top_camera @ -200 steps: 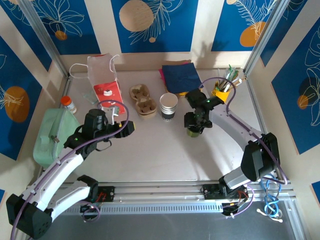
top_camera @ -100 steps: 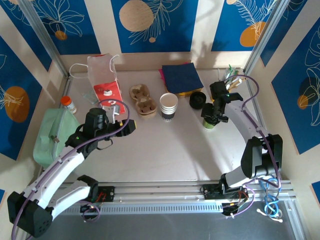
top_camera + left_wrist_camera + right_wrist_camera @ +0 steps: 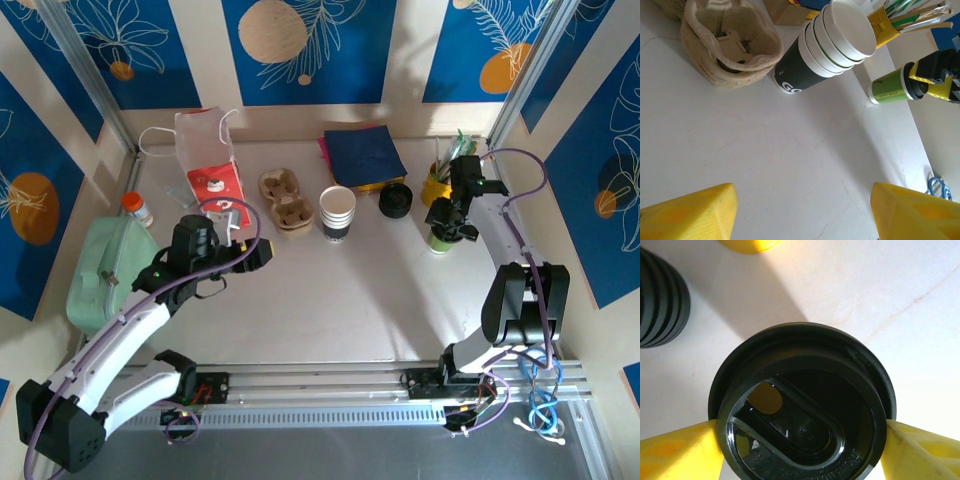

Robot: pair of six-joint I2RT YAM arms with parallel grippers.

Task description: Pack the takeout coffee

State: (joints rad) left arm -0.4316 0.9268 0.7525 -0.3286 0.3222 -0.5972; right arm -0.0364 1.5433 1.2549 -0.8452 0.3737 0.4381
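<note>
White paper, dark band low on the side: found the takeout coffee cup (image 3: pixel 337 212) upright near the middle of the table (image 3: pixel 330 300), touched by neither gripper. Located it just right of the brown pulp carrier (image 3: pixel 285 198) and left of a short stack of black lids (image 3: pixel 395 200), apart from both. Made out several nested rims at its mouth through the left wrist camera.

Found the left gripper (image 3: pixel 256 258) high over the table on the near left side of that cup, fingers (image 3: pixel 685 212) spread wide, bare tabletop between them.

Found the right gripper (image 3: pixel 443 228) far over at the right, closed on a small green cup (image 3: pixel 438 241) by its black lid (image 3: pixel 802 415), with a yellow finger pressed against each side of the rim. Located that green cup just in front of the yellow pot of utensils (image 3: pixel 438 182) and to the right of the lid stack. Could not tell whether its base touched the table.

Noted dark blue napkins (image 3: pixel 363 155) at the back, a white paper bag (image 3: pixel 208 160) at the back left, and a pale green box (image 3: pixel 100 275) at the left edge.
</note>
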